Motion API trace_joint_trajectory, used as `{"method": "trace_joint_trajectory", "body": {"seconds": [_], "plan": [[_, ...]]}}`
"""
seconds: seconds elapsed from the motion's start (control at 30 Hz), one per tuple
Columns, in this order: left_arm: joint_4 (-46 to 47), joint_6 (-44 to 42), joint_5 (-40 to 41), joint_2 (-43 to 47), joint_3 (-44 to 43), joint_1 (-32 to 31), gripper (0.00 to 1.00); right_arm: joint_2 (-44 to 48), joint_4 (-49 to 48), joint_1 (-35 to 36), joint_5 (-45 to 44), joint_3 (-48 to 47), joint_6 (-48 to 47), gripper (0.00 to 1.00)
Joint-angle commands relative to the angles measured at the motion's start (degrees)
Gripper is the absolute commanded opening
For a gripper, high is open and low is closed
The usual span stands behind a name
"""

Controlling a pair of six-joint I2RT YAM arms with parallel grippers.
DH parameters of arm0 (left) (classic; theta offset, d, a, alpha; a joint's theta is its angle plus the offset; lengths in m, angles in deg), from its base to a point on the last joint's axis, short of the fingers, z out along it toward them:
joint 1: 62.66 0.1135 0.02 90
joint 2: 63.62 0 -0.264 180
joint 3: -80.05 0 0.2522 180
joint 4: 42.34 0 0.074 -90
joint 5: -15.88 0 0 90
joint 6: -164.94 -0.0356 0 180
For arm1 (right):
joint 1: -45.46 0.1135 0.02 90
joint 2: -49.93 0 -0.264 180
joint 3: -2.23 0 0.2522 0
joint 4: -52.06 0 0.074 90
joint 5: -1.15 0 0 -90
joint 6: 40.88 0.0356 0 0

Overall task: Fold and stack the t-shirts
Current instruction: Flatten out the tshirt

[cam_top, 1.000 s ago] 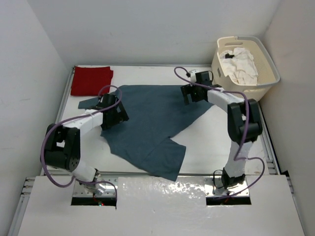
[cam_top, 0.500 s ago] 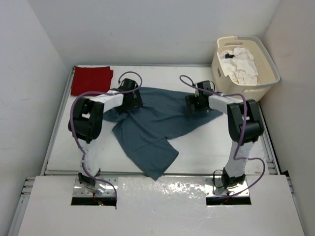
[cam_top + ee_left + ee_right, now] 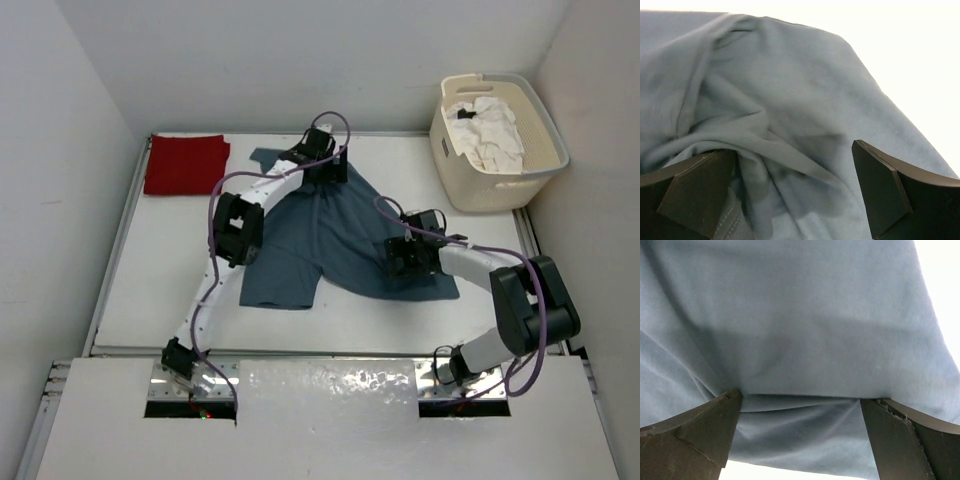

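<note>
White table (image 3: 150, 262): left fingers (image 3: 692, 197), right fingers (image 3: 687, 432) splayed over blue-grey shirt (image 3: 330, 228).

Quick tally: three t-shirts in all. That's one red t-shirt (image 3: 185, 165) at the far left, one blue-grey t-shirt (image 3: 330, 225) in the middle and one white t-shirt (image 3: 490, 135) at the far right. One cream laundry basket (image 3: 490, 190). Two tools, the left tool (image 3: 792, 192) and the right tool (image 3: 797, 437). One worktop (image 3: 160, 260).
</note>
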Motion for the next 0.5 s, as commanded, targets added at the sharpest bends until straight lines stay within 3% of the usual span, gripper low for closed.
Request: {"method": "trace_joint_trajectory", "body": {"seconds": [0.0,0.2,0.27,0.47], "plan": [[2.6,-1.0,-3.5,-3.7,-4.7,2.2,1.0,-4.1,2.1,0.5,3.1,-2.1,1.4,0.99],[1.9,4.4,-7.6,2.2,-3.2,8.7,1.0,-5.3,9.9,0.6,-2.7,-14.9,-4.0,0.99],[1.1,3.0,-7.9,9.7,1.7,9.3,1.0,-2.7,11.7,0.5,-3.9,-15.7,-4.3,0.99],[0.3,0.8,2.8,35.7,23.7,8.9,1.0,9.1,16.8,-0.7,-7.8,-13.1,0.7,0.99]]}}
